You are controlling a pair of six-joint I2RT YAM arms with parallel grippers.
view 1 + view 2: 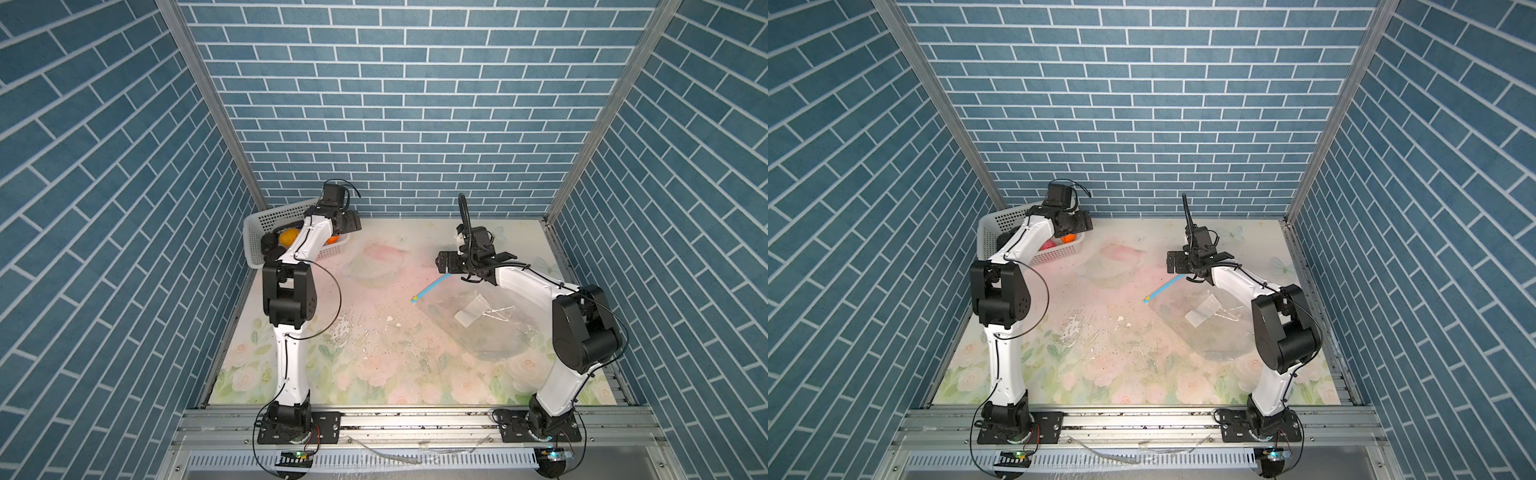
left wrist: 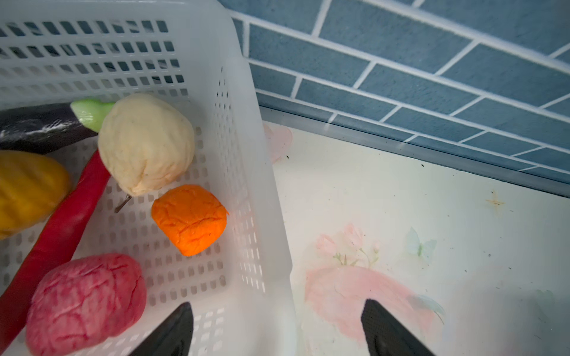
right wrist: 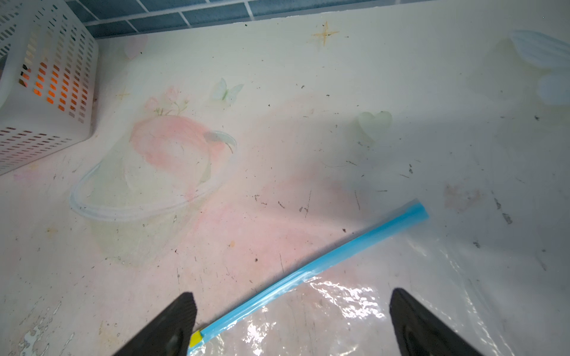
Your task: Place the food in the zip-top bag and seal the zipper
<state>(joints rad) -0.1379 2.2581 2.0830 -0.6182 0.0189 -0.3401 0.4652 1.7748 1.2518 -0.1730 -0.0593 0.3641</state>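
The basket (image 2: pixel 237 160) is white perforated plastic, smooth and faintly translucent. The orange lump (image 2: pixel 191 218), pink lump (image 2: pixel 86 302) and cream lump (image 2: pixel 145 141) look matt, creased and spongy; the chili (image 2: pixel 61 234) is smooth and glossy. The bag (image 3: pixel 339 311) is clear, shiny, wrinkled film, its zipper (image 3: pixel 324 262) smooth blue plastic. The desk (image 3: pixel 308 123) is a printed sheet, scuffed and speckled.

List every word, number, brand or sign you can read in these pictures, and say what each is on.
No text can be read in any view.
The white label patch on the zip-top bag: too small and blurred to read, if it is printed at all.
The white basket, the food and the tablecloth: no lettering seen.
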